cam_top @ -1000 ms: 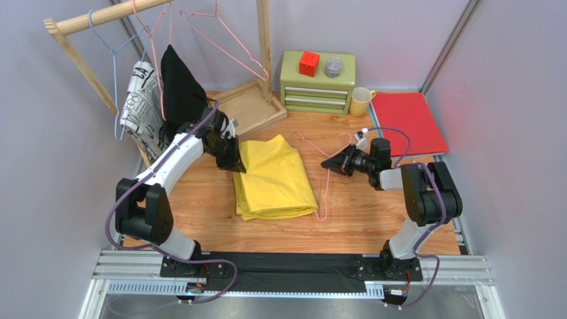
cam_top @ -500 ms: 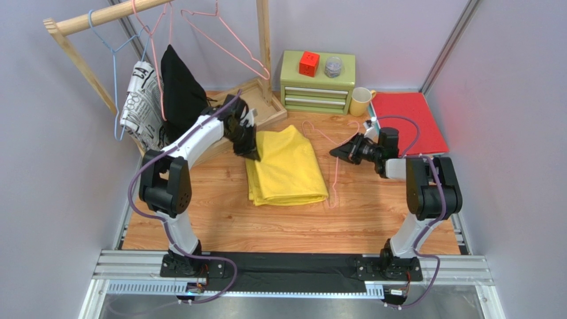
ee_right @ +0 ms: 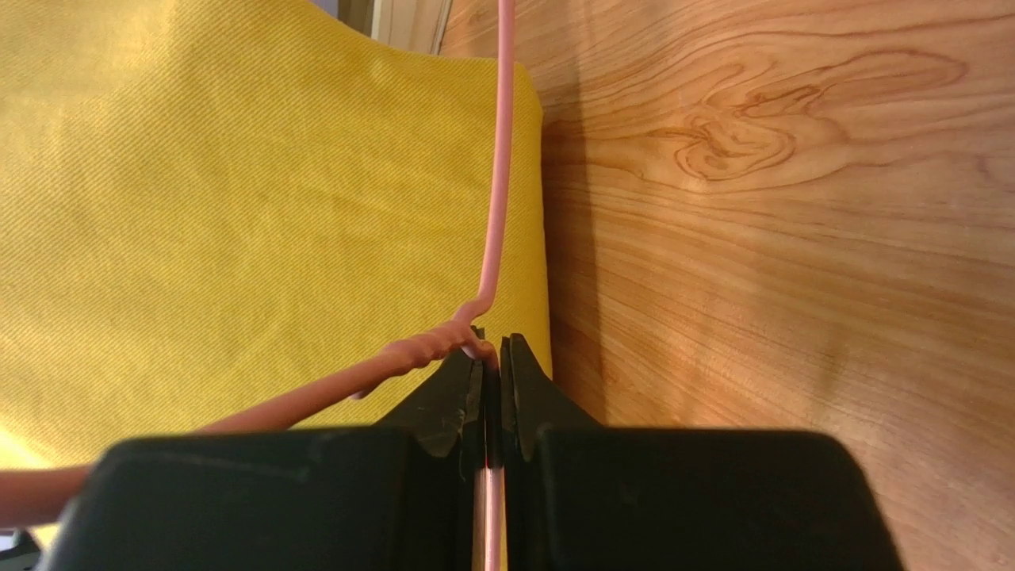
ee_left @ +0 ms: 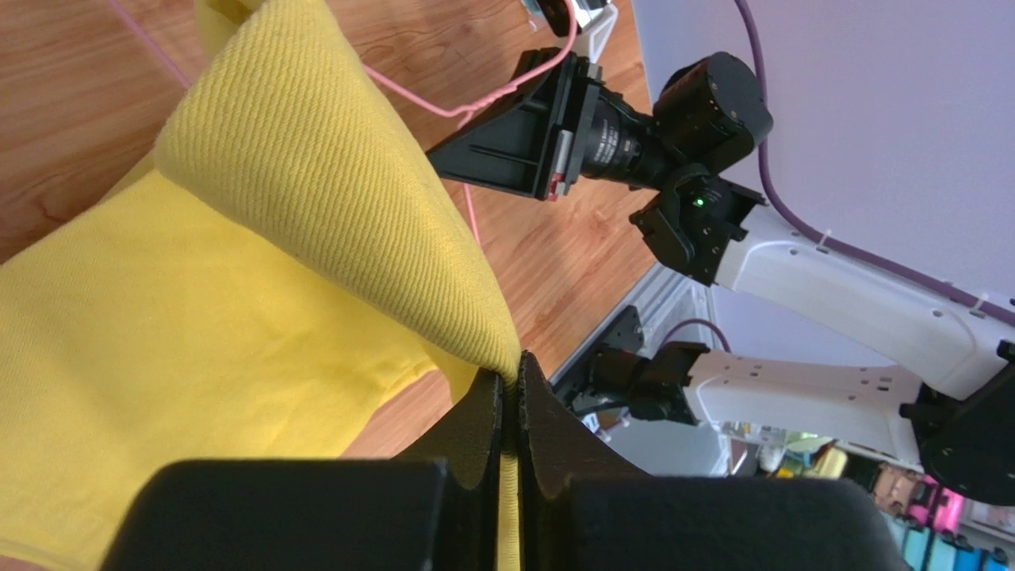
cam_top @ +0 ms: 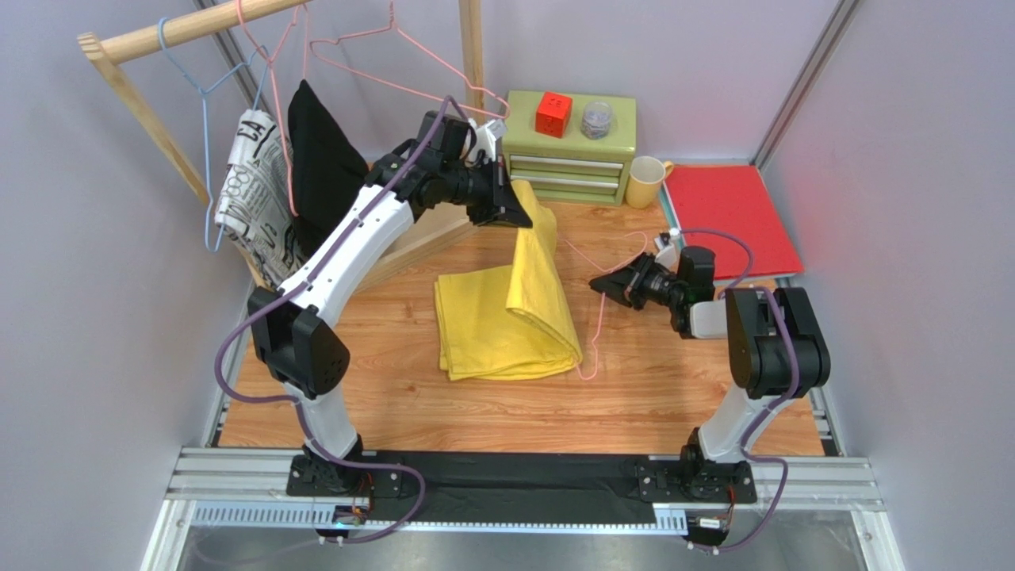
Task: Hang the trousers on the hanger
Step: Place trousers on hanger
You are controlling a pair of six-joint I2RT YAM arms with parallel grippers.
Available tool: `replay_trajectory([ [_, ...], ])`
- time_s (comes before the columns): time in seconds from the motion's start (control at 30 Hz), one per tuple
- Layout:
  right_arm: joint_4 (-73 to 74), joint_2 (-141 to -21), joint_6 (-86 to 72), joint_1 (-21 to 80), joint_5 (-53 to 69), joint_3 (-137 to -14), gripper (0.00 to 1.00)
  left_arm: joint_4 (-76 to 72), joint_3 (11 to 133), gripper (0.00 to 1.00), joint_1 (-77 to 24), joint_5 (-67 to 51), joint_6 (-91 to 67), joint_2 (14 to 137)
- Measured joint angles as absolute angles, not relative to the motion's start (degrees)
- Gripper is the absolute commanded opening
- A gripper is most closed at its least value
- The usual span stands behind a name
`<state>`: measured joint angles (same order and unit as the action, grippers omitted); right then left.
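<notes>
Raised and swung back just now, the left tool pinches one edge of the trousers aloft, the rest lying on the worktop against the hanger clamped in the right tool, likely ready for threading.

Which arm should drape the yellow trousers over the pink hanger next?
The left. Its gripper is shut on a lifted edge of the trousers, while the right gripper is occupied, clamped on the hanger beside them.

Left arm: now raised, extended toward the rear | trousers: one edge lifted off tabletop, hanging from left jaws | hanger: shifted slightly
</notes>
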<state>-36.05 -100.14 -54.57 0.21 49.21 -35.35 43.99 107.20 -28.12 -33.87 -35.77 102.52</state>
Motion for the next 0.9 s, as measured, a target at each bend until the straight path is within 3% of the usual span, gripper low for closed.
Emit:
replay_trajectory([
  [0.17,-36.12,-101.14,-53.54,0.21,47.86,-35.75,0.00,43.55,104.01,0.00,-27.00,-34.81,-36.05,101.60],
  [0.47,-31.62,-102.06,-50.22,0.10,45.95,-39.64,0.00,50.46,71.13,0.00,-15.44,-21.54,-27.86,87.15],
  [0.63,-27.99,-103.18,-47.81,0.82,47.75,-40.66,0.00,45.98,64.82,0.02,-16.38,-15.97,-25.65,95.07],
  [0.67,-26.85,-103.33,-47.18,0.78,47.70,-40.66,0.00,45.10,65.52,0.20,-16.47,-15.33,-25.17,98.26],
  [0.83,-26.00,-103.35,-46.24,0.62,47.97,-40.73,0.00,44.60,67.92,0.59,-16.32,-14.17,-21.87,104.64],
  [0.87,-26.00,-103.35,-46.24,0.49,48.07,-40.91,0.00,44.45,67.92,0.79,-16.29,-13.89,-21.15,104.16],
  [0.9,-25.98,-103.35,-46.22,0.23,48.14,-41.19,0.00,43.97,67.64,0.91,-16.29,-13.87,-19.99,103.18],
])
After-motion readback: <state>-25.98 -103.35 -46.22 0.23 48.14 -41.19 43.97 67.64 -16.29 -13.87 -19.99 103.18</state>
